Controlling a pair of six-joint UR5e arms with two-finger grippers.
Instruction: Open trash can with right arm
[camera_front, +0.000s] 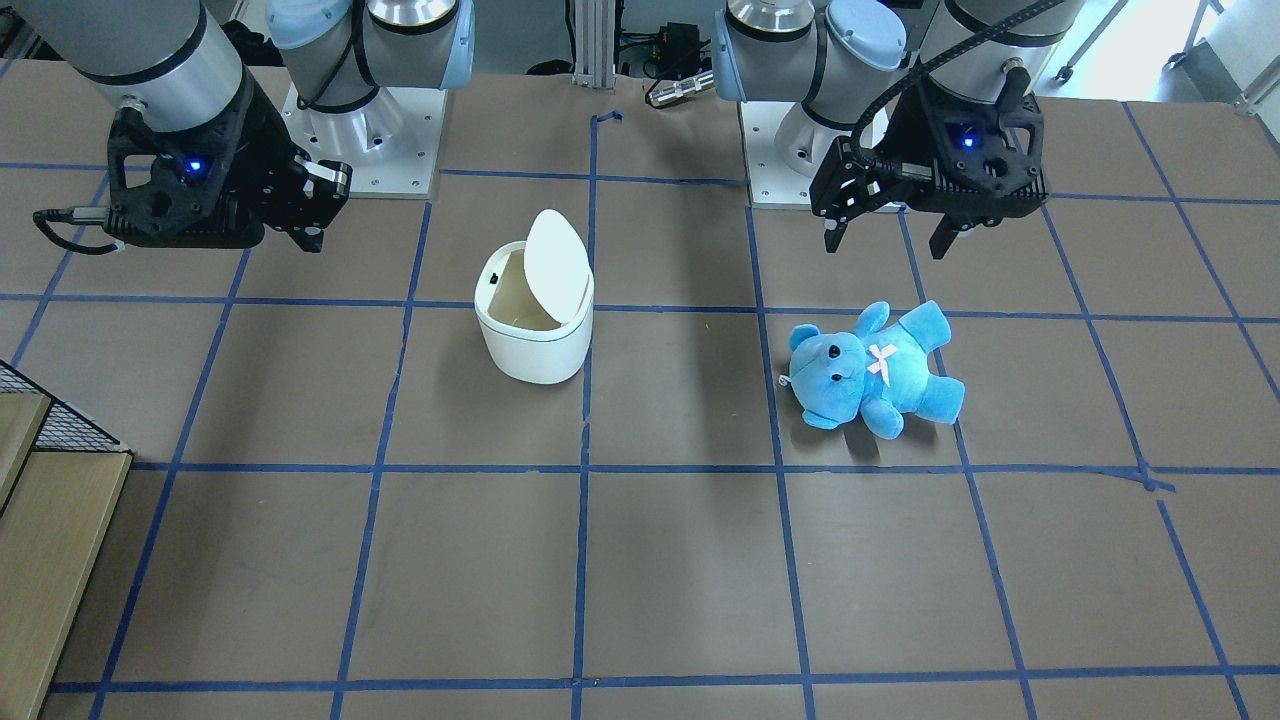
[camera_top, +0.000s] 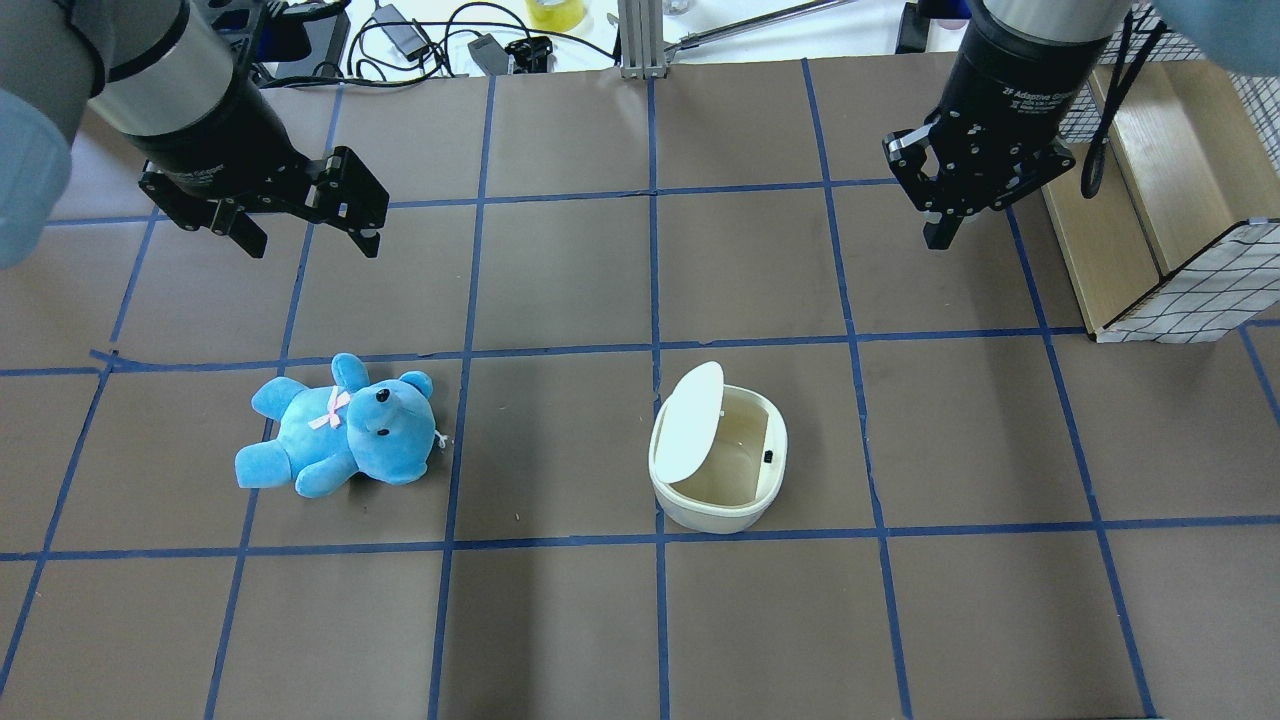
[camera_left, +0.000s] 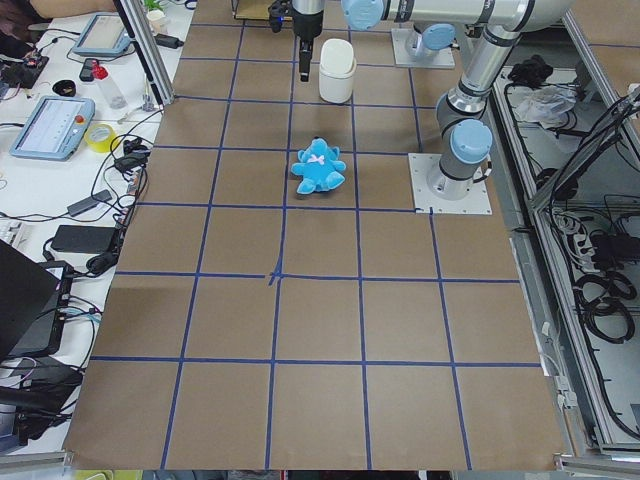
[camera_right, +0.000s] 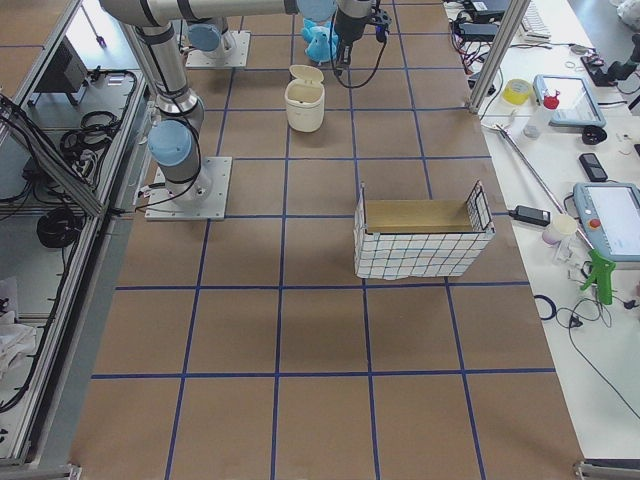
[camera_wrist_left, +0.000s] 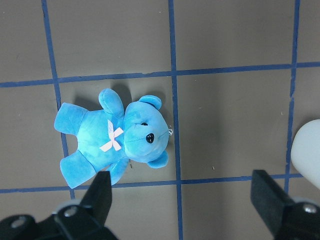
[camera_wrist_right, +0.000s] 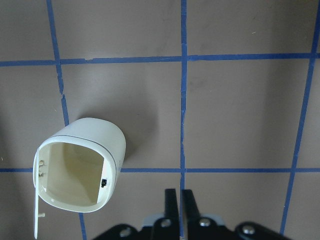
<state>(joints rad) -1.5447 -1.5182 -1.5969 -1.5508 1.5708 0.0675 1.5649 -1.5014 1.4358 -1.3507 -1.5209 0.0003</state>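
Counted on tabletop: one trash can, one blue plush bear, one wire-sided box. Two tools noted: left tool, right tool.

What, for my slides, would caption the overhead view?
Lid up on the trash can, blue bear lying apart; open left claw and shut right claw hang clear of both.

The trash can stood on the bench slightly to the robot's right of centre, its lid upright on the side nearest the bear, which lay well apart to the left.
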